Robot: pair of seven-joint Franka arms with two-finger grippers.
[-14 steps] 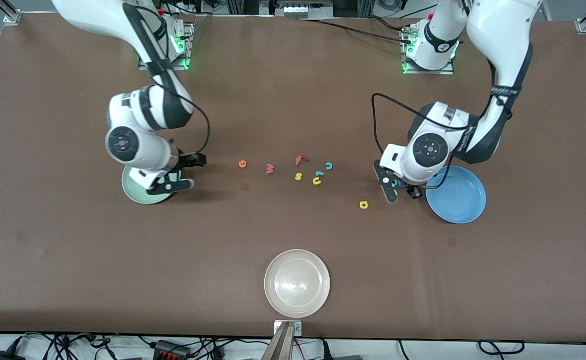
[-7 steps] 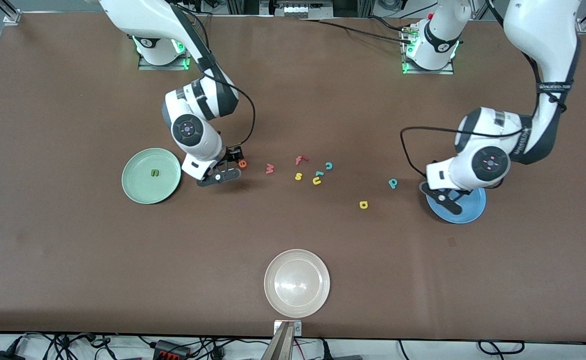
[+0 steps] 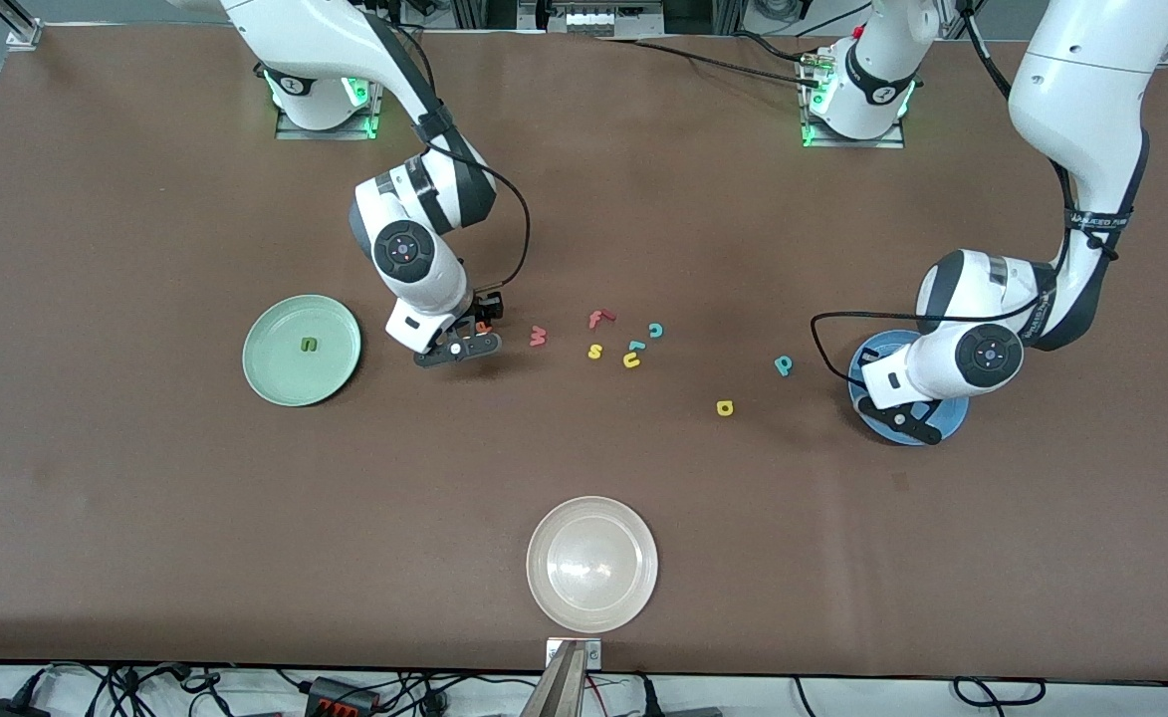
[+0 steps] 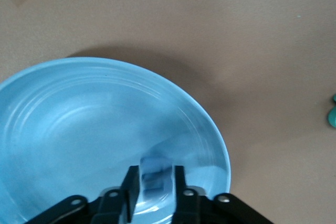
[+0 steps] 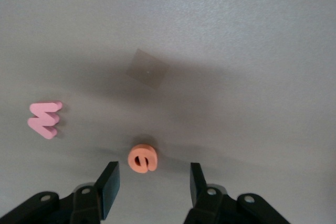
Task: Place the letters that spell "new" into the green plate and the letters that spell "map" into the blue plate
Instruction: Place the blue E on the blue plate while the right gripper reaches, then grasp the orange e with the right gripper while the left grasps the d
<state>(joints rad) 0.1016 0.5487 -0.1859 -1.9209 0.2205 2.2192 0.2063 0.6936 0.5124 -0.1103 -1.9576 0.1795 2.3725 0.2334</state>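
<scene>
While its two fingers are standing apart on either side of the orange "e" (image 5: 142, 159) without touching it, the right gripper (image 5: 151, 186) is hanging low over the brown table (image 3: 145, 518), the letter sitting on the tabletop in the gap between the pads. Just beside the "e", toward the left arm's end of the table, the dull-red "w" (image 3: 538, 336) is lying flat. The green plate (image 3: 275, 383) is sitting toward the right arm's end of the table, near this gripper, and it is carrying the green "n" (image 3: 309, 345) near its middle.

Over the blue plate (image 4: 79, 108), the left gripper (image 4: 156, 187) is hovering with the blue "m" (image 4: 154, 178) between its fingers; the pads are sitting close against the letter, though whether they are gripping it or letting it go cannot be told. The teal "p" (image 3: 784, 365) is lying on the table beside the blue plate, toward the middle, and the yellow "a" (image 3: 725, 407) is lying near it, nearer to the front camera.

Between the two arms, a loose cluster is resting on the table: the red "f" (image 3: 597, 319), the teal "c" (image 3: 655, 330), the yellow "s" (image 3: 594, 351) and the yellow "u" (image 3: 631, 360). A whitish-beige plate (image 3: 544, 588) is sitting well apart from them, nearest the front camera.
</scene>
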